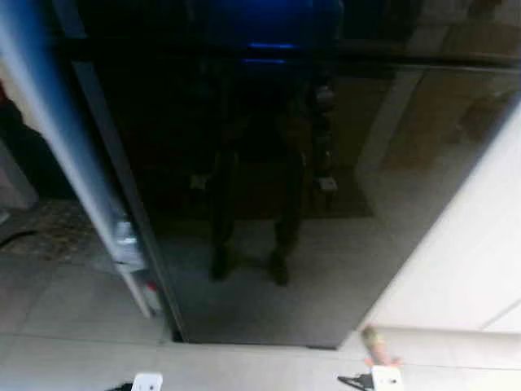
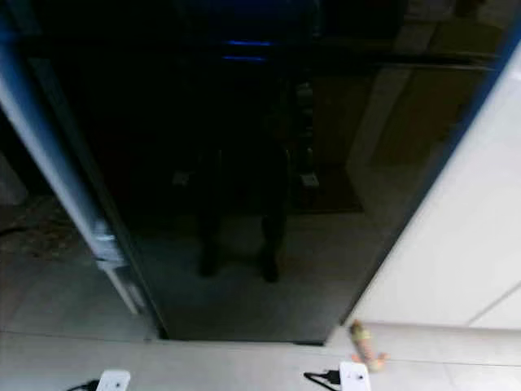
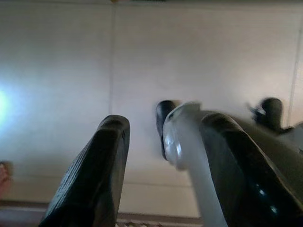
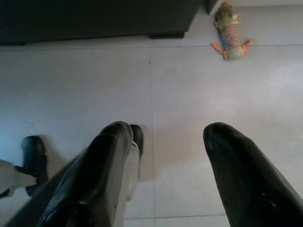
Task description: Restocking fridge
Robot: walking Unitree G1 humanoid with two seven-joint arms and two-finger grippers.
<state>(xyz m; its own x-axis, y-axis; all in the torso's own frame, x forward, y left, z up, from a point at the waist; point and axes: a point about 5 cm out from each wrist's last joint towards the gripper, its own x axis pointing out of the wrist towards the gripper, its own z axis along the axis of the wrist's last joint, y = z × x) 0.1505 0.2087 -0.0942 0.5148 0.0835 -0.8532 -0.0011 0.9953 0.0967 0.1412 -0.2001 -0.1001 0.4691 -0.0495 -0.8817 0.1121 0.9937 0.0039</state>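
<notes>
A tall black glossy fridge door [image 1: 269,204] stands shut right in front of me, and my own dark reflection shows in it. Both arms hang low at my sides. In the left wrist view my left gripper [image 3: 165,123] is open over pale floor tiles, with nothing between its fingers; one of my feet [image 3: 163,127] shows beyond them. My right gripper [image 4: 168,128] is also open and empty, pointing down at the floor just before the fridge's base [image 4: 94,19].
A small striped toy with orange feet [image 4: 230,32] lies on the floor by the fridge's right bottom corner [image 1: 376,346]. A white cabinet [image 1: 464,269] flanks the fridge on the right. A grey-blue vertical edge [image 1: 65,163] and a patterned mat [image 1: 49,228] are on the left.
</notes>
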